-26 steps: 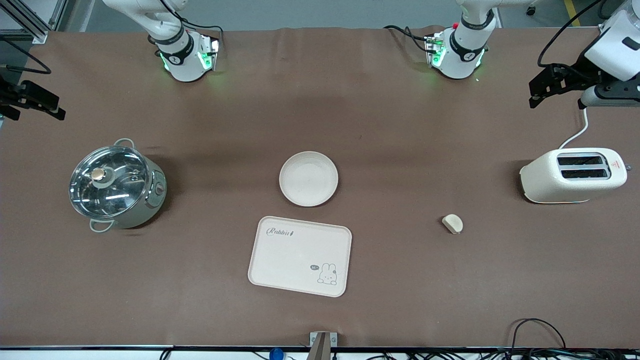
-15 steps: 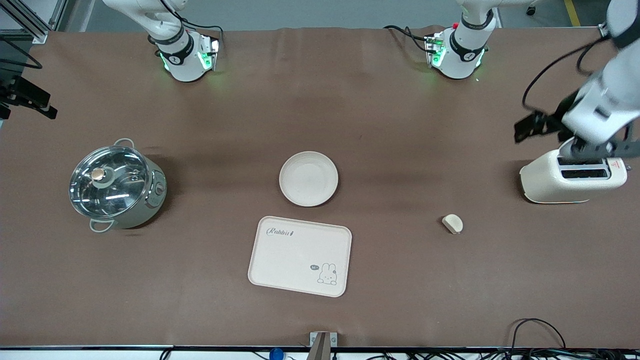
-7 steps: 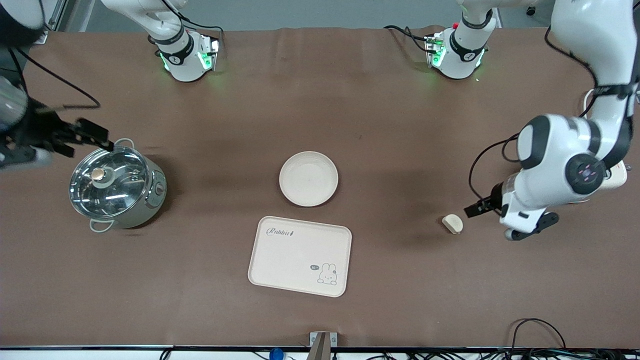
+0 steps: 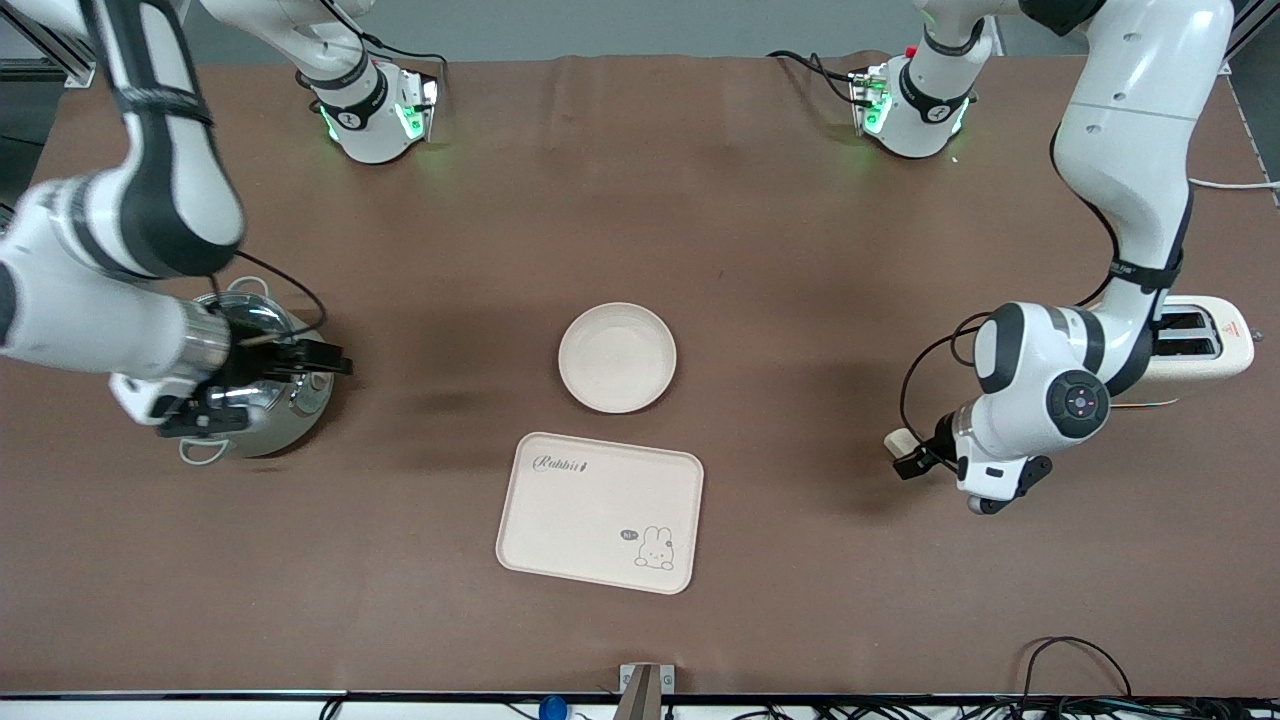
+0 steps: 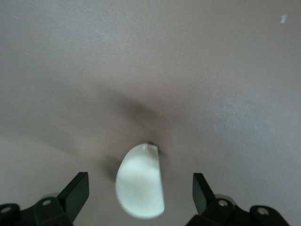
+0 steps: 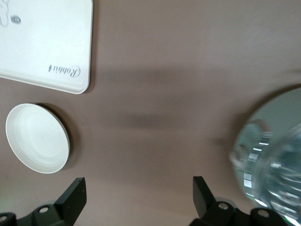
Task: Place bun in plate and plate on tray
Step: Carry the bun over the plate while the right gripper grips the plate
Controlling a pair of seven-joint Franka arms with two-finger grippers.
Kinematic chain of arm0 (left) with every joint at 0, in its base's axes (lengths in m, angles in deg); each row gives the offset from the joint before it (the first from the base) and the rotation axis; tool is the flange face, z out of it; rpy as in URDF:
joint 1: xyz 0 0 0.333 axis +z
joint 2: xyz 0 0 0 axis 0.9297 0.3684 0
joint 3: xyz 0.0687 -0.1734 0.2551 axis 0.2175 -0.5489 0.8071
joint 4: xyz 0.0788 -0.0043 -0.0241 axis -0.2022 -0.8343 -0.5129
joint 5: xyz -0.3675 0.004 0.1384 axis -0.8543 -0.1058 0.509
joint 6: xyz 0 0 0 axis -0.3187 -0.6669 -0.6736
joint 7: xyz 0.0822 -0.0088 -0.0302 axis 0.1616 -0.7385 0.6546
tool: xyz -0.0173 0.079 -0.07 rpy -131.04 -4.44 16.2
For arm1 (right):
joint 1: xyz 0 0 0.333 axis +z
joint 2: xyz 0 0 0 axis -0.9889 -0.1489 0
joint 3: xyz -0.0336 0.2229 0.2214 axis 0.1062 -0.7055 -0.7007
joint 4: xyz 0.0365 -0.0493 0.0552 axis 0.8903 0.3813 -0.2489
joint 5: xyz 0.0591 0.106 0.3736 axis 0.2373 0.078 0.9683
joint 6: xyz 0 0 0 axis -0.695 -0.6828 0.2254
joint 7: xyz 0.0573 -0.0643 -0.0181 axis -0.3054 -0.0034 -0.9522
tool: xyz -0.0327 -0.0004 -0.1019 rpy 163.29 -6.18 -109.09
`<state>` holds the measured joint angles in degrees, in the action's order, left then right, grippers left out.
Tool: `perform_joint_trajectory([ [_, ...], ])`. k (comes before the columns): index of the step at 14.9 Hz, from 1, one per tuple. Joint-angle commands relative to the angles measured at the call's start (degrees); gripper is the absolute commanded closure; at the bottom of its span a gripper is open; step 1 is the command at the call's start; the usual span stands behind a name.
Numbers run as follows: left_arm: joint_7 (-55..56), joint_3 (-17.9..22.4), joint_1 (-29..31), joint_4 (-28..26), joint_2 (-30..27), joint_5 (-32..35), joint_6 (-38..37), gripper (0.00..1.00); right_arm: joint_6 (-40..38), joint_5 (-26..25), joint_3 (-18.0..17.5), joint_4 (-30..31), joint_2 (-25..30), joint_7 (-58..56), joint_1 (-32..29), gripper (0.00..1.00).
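Note:
The bun [image 4: 895, 438] lies on the table toward the left arm's end, partly covered by my left gripper [image 4: 912, 460]. In the left wrist view the bun [image 5: 140, 181] sits between the open fingers [image 5: 76, 190], touching neither, flat side toward one finger. The round plate [image 4: 617, 357] lies empty mid-table, and the Rabbit tray [image 4: 600, 512] lies empty nearer the front camera. My right gripper [image 4: 318, 358] is open and empty above the pot, toward the plate. The right wrist view shows the plate [image 6: 36, 138] and the tray [image 6: 44, 42] past its open gripper [image 6: 138, 189].
A glass-lidded pot [image 4: 303, 398] stands under the right arm, also in the right wrist view [image 6: 273, 150]. A cream toaster [image 4: 1205, 345] with its cord stands at the left arm's end. Cables hang along the front edge.
Both arms swung in from the table's ends. The left gripper came down around the bun. The right gripper moved over the pot toward the plate.

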<state>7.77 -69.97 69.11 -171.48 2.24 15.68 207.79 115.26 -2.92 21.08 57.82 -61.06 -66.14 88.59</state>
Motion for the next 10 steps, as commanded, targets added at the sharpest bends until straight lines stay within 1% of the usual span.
perform_joint_trajectory([
  [1,1.72,-0.09,-0.19,0.89,1.56,1.0,0.65,0.23,11.75,6.67,0.31,12.9,2.89,0.49,5.67,0.0],
  [2,1.81,-0.09,-0.19,0.8,1.74,1.0,0.65,0.33,17.19,9.92,0.31,16.94,2.71,0.49,6.9,0.0],
  [3,1.98,-0.18,-0.19,0.8,1.83,0.91,0.65,0.43,22.3,13.17,0.31,20.03,2.28,0.49,9.52,0.0],
  [5,2.16,-0.27,-1.33,0.8,2.01,0.3,0.65,0.63,29.0,17.05,0.31,22.6,0.09,0.49,15.24,0.0],
  [6,2.42,-0.27,-2.21,0.8,1.83,0.04,0.56,0.68,30.68,18.72,0.31,22.61,-1.49,0.49,17.26,0.0],
  [7,4.51,-0.53,-3.52,0.89,1.4,0.03,0.12,0.7,33.31,20.83,0.31,22.61,-2.9,0.49,19.28,0.0],
  [10,16.79,-5.61,-7.3,1.94,0.42,0.38,0.03,0.7,42.54,26.46,0.4,22.61,-7.12,0.49,27.54,0.0],
])
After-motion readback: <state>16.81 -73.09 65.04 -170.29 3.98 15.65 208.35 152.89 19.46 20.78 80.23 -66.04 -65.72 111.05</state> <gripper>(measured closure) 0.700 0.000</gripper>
